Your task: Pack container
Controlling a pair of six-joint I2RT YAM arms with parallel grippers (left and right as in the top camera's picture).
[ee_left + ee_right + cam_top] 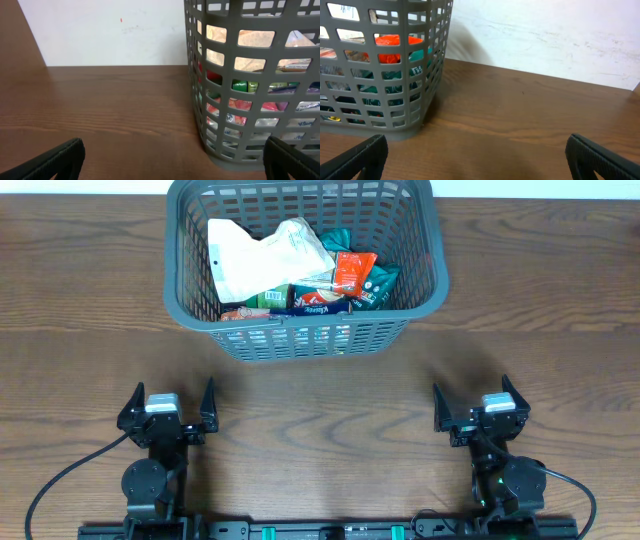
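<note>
Container (pixel 310 340) of snack packets (pixel 262 258) (labels too blurred)

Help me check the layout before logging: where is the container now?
Overhead, the container stands at the far side of the table, slightly left of centre, ahead of the left gripper and right gripper, touching neither.

Print shows on white crinkled pouch (pixel 255 260), orange foil packet (pixel 353 272) and blue packet (pixel 320 305) inside dark grey slotted plastic basket (pixel 300 340). All too small and blurred; nothing legible.
</note>
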